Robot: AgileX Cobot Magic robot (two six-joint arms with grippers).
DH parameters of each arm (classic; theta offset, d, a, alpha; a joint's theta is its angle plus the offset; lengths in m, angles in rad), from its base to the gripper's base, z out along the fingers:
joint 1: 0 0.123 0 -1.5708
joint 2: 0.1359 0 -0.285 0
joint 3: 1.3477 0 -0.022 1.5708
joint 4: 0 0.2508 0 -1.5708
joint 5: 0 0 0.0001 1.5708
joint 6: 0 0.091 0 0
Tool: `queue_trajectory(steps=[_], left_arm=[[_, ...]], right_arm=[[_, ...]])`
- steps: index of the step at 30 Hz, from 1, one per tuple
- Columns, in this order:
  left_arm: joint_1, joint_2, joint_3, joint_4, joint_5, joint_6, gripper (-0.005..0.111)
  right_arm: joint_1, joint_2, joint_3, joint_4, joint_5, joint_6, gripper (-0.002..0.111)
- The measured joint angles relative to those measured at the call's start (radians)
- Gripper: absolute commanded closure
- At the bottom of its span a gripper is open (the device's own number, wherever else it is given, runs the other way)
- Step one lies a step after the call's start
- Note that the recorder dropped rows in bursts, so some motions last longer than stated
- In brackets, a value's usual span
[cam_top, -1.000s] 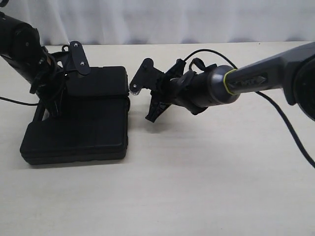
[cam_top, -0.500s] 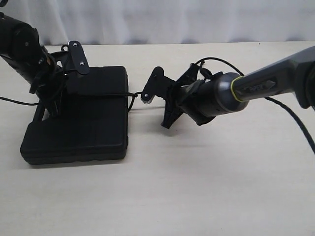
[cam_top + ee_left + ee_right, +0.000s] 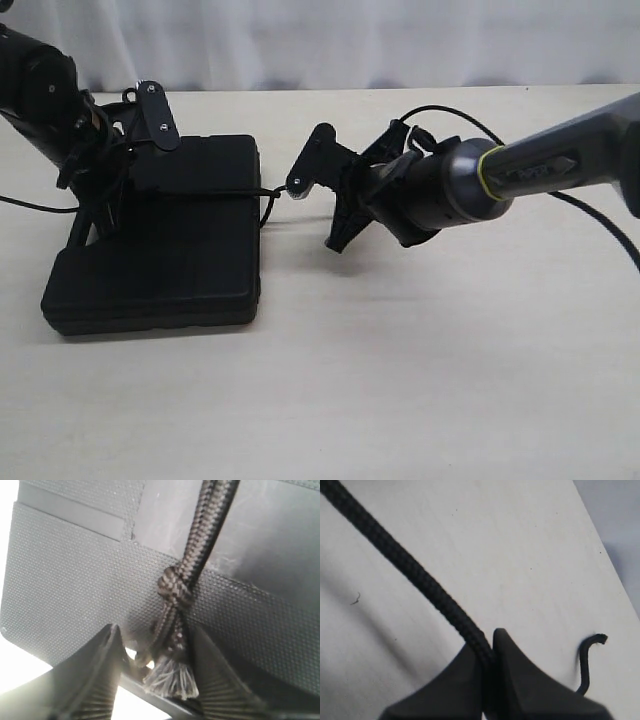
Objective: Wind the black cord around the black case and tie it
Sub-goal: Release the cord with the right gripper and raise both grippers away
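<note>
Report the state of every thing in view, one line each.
black case, closed, lying flat.
black cord, knotted near its frayed end, lying across the black case to the right gripper.
left gripper, open, frayed cord end between its jaws.
right gripper, shut on the black cord.

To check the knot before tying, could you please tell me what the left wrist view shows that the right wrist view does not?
Left wrist view only: the black cord with its knot and frayed tuft, between the fingers of the open left gripper, against the black case. Right wrist view only: the right gripper shut on the cord, over the table. Both: a stretch of the braided cord.
</note>
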Motion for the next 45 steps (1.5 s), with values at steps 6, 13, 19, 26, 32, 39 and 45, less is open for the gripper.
queue_trajectory(steps=[6, 13, 19, 26, 32, 39, 45], left_arm=[[0.0, -0.002, 0.0, 0.0, 0.0, 0.0, 0.062], [0.0, -0.005, 0.0, -0.009, 0.006, 0.0, 0.062], [0.0, -0.057, 0.009, -0.059, 0.051, -0.022, 0.062], [0.0, -0.12, 0.009, -0.061, 0.04, -0.07, 0.062], [0.065, -0.127, 0.009, -0.067, 0.032, -0.127, 0.062], [0.13, -0.127, 0.009, -0.138, -0.001, -0.154, 0.062], [0.138, -0.082, 0.009, -0.191, -0.005, -0.154, 0.062]], right_arm=[[0.0, -0.002, 0.0, 0.01, 0.0, 0.0, 0.104], [0.0, -0.002, 0.0, 0.01, 0.0, -0.002, 0.104], [0.0, -0.002, 0.0, 0.018, 0.0, -0.002, 0.104], [0.0, -0.083, 0.0, 0.122, -0.008, -0.002, 0.104], [0.0, -0.155, 0.013, 0.2, 0.007, -0.002, 0.104], [0.0, -0.233, 0.025, 0.263, 0.11, -0.002, 0.104], [0.0, -0.283, 0.027, 0.317, 0.237, 0.002, 0.104]])
